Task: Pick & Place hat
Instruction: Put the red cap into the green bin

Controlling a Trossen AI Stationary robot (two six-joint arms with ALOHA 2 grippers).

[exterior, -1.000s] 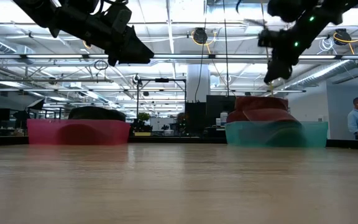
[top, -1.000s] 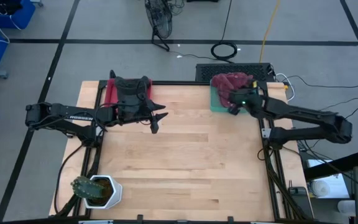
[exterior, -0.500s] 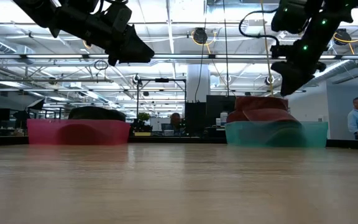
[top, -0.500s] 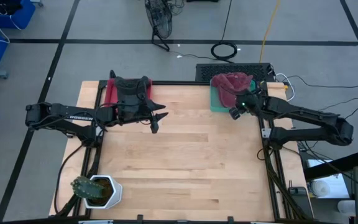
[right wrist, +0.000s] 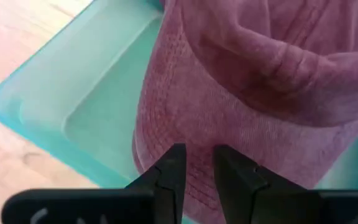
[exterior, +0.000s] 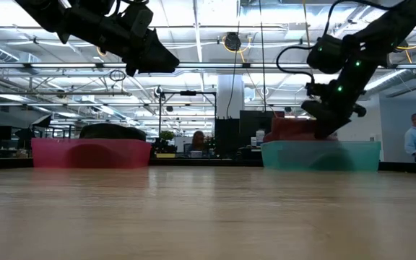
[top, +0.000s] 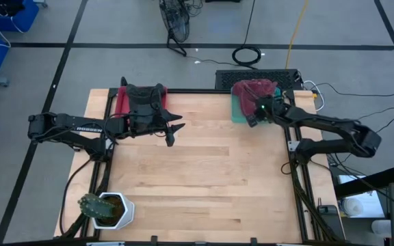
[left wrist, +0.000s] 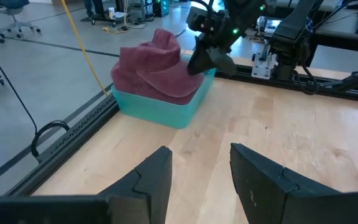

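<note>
A maroon hat (top: 252,90) (right wrist: 260,81) (left wrist: 157,68) lies in a teal bin (top: 236,113) (right wrist: 61,106) at the table's far right. My right gripper (top: 254,119) (right wrist: 199,177) (exterior: 323,128) is down at the bin's near-left side, at the hat's brim, open by a narrow gap. My left gripper (top: 172,133) (left wrist: 201,168) (exterior: 157,61) hangs open above the far-left part of the table and holds nothing. My right gripper comes from above, slanting toward the far edge. Its fingertips (right wrist: 169,171) stand at the brim's lower edge (right wrist: 197,158), and cloth shows in the narrow gap between them. Whether they touch the brim I cannot tell. The hat rests in the bin.
A red bin (top: 122,104) (exterior: 92,153) holding a black hat (top: 144,96) (exterior: 110,131) sits at the far left, behind my left gripper. A potted plant (top: 108,208) stands at the near-left corner. Bare wood lies between. People (exterior: 414,137) show in the room beyond.
My right gripper has come down from well above the teal bin to its rim, shifting hardly at all to the side, onto the hat's brim. The hat and the bin have stayed in place.
</note>
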